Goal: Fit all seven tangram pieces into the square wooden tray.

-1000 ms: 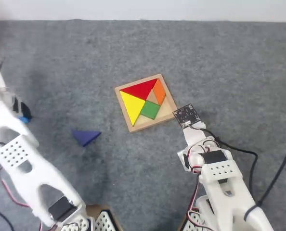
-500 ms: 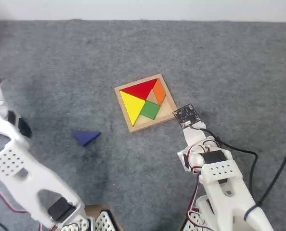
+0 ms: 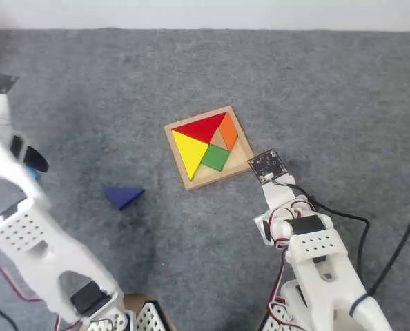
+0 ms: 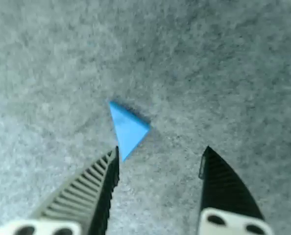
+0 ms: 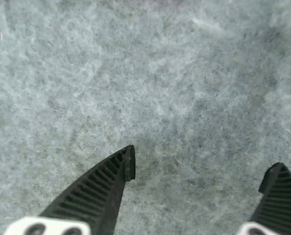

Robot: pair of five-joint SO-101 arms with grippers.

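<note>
The left gripper [image 4: 160, 152], jaws spread, hovers over the light-blue triangle [image 4: 128, 128] lying flat on the table [image 4: 233, 58] well apart from the tray [image 3: 226, 172], and since the piece sits off-centre in the gap, closing may nudge it away.

The pale wooden tray [image 3: 227, 170] holds a red triangle [image 3: 201, 127], a yellow triangle [image 3: 189, 152], an orange piece [image 3: 228, 131] and a green square [image 3: 215, 158]. On mottled grey carpet [image 3: 329, 89] lie a dark blue triangle [image 3: 124, 196] and a light blue triangle [image 4: 128, 128]. The left gripper [image 4: 161, 151] and right gripper [image 5: 205, 156] are black and ribbed.
</note>
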